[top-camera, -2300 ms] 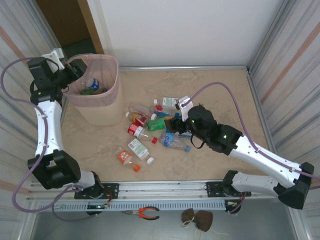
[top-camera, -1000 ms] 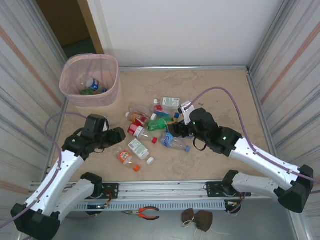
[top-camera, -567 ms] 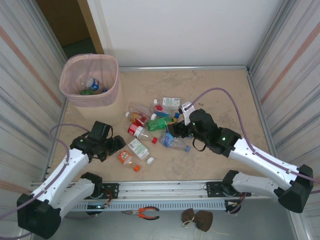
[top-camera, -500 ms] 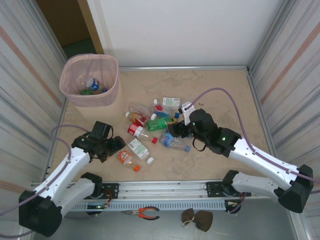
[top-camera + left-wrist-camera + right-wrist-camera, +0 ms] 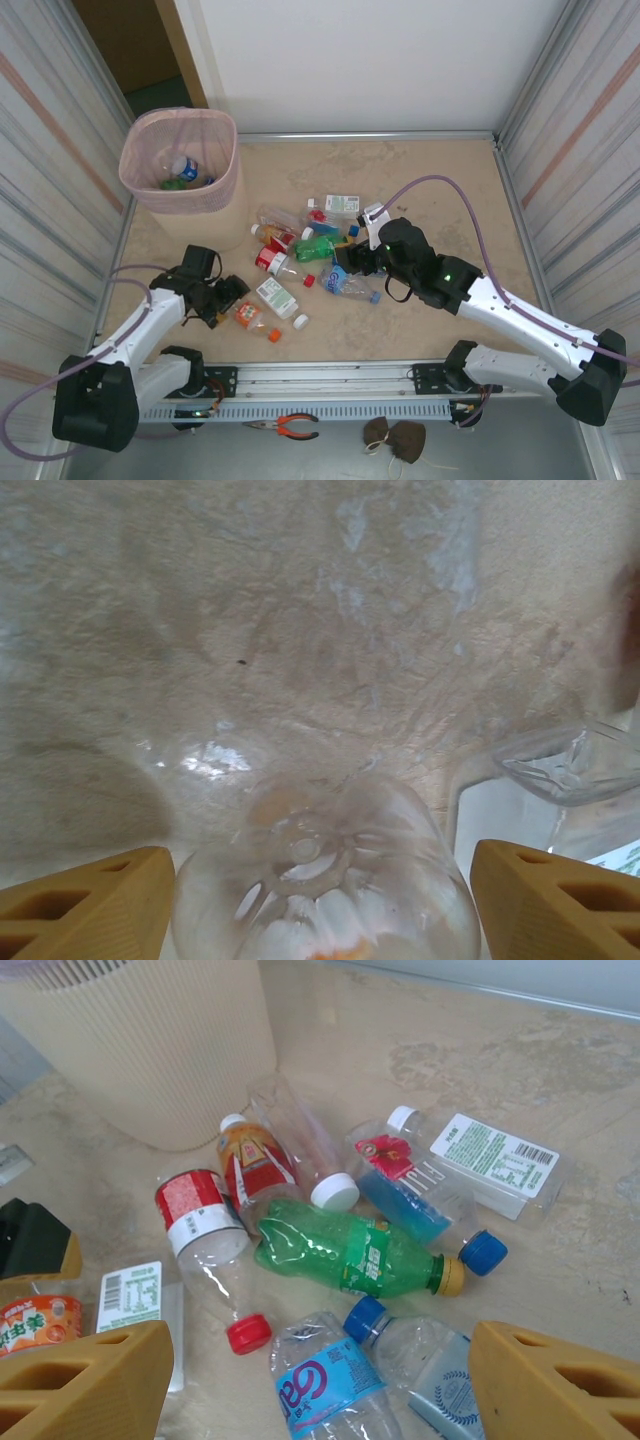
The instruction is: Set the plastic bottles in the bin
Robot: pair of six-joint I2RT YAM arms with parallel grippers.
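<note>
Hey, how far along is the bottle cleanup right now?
Done: a couple of bottles lie in the bin. In hand: the left gripper straddles the orange-labelled bottle, grip unclear; the right gripper hangs open over the pile. Left: roughly a dozen bottles on the table.

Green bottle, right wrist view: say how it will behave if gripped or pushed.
Likely light: the green bottle looks empty. Its wall is dented, so it would probably flex under a squeeze. Lying on its side and round-bodied, it may roll when pushed.
</note>
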